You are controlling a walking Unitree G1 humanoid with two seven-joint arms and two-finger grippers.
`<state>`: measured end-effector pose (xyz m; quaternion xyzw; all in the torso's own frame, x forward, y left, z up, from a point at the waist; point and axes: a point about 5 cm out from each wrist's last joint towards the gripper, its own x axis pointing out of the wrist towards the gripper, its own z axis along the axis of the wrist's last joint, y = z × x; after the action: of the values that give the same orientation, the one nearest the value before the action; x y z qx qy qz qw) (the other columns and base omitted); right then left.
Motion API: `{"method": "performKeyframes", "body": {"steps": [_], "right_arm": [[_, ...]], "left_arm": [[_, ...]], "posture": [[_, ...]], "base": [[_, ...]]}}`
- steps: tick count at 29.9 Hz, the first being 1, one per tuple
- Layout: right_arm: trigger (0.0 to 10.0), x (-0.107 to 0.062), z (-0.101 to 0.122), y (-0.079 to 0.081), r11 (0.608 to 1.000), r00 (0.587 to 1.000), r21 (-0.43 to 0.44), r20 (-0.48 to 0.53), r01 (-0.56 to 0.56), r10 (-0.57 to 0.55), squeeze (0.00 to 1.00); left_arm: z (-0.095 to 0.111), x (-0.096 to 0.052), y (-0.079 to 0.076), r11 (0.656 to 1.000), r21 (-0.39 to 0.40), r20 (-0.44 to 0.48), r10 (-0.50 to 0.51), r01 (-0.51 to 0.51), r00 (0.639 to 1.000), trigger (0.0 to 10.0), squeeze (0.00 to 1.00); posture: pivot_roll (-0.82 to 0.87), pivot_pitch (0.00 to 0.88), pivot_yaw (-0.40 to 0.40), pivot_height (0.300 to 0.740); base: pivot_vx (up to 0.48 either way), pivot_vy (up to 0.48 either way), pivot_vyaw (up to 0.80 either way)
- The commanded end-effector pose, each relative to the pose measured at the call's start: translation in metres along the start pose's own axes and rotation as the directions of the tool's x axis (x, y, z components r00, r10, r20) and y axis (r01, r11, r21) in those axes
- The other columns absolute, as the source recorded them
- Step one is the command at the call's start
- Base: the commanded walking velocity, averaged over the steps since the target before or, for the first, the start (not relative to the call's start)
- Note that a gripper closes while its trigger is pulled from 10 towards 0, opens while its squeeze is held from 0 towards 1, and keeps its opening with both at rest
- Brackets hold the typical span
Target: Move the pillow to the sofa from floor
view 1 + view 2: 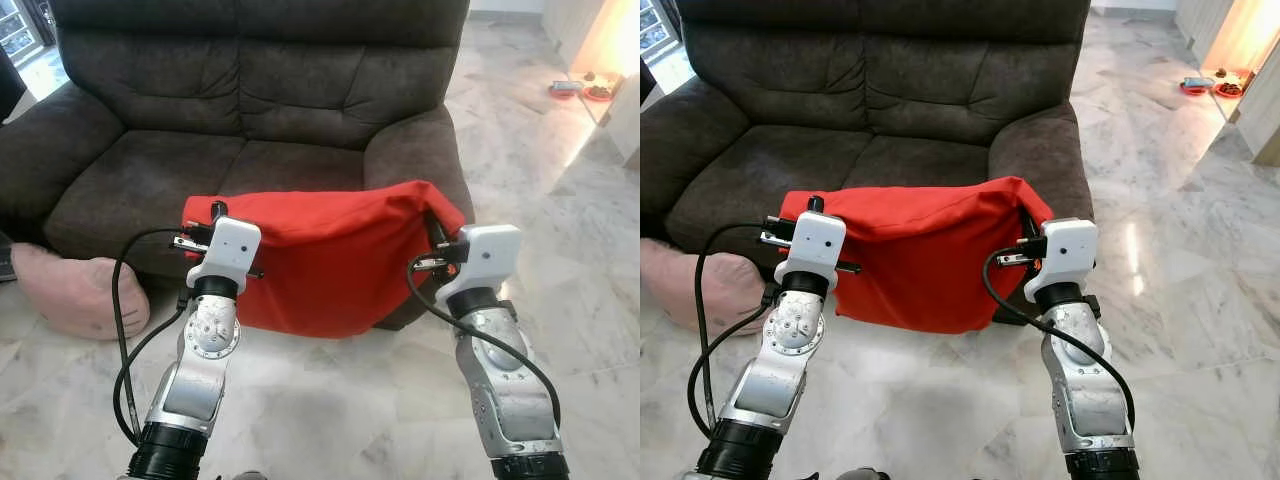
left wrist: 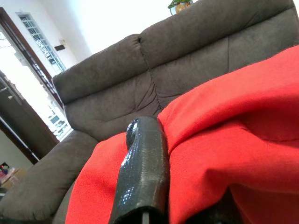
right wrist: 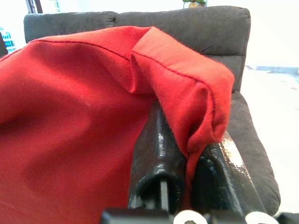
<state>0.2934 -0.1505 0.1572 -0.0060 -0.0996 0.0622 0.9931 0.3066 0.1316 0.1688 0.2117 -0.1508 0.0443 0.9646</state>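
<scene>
We are holding the red pillow (image 1: 320, 260) mid-frame, left gripper (image 1: 200, 238) and right gripper (image 1: 437, 255) each pinching a top corner, so it hangs clear before the sofa (image 1: 250, 110) seat.

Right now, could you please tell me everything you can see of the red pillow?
The red pillow is a soft, plain cloth cushion with a stitched seam, sagging between two grips. The left end effector holds its left top corner and the right end effector pinches its folded right corner. It hangs lifted off the marble floor, in front of the dark brown sofa's seat edge, its top about level with the seat cushions.
</scene>
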Motion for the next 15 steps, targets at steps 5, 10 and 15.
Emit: {"method": "performKeyframes", "body": {"steps": [5, 10, 15], "right_arm": [[10.0, 0.0005, 0.0087, 0.0002, 1.0, 0.999, 0.006, 0.035, -0.003, 0.003, 0.0], [10.0, 0.0012, 0.01, 0.0006, 1.0, 0.999, 0.006, 0.04, -0.007, 0.007, 0.0], [10.0, 0.0013, 0.0103, 0.0005, 1.0, 0.999, 0.005, 0.041, -0.008, 0.007, 0.0]], "left_arm": [[0.031, 0.0069, 0.0121, 0.998, -0.021, 0.145, 0.062, -0.06, 0.987, 10.0, 0.0], [0.0308, 0.0065, 0.012, 0.998, -0.024, 0.144, 0.061, -0.058, 0.988, 10.0, 0.0], [0.0313, 0.0061, 0.0106, 0.998, -0.028, 0.145, 0.058, -0.055, 0.988, 10.0, 0.0]], "posture": [[0.13, 0.069, -0.002, 0.74], [0.13, 0.066, -0.003, 0.74], [0.12, 0.061, -0.004, 0.74]], "base": [[0.269, 0.0, 0.0], [0.289, 0.0, 0.0], [0.289, 0.0, 0.0]]}}
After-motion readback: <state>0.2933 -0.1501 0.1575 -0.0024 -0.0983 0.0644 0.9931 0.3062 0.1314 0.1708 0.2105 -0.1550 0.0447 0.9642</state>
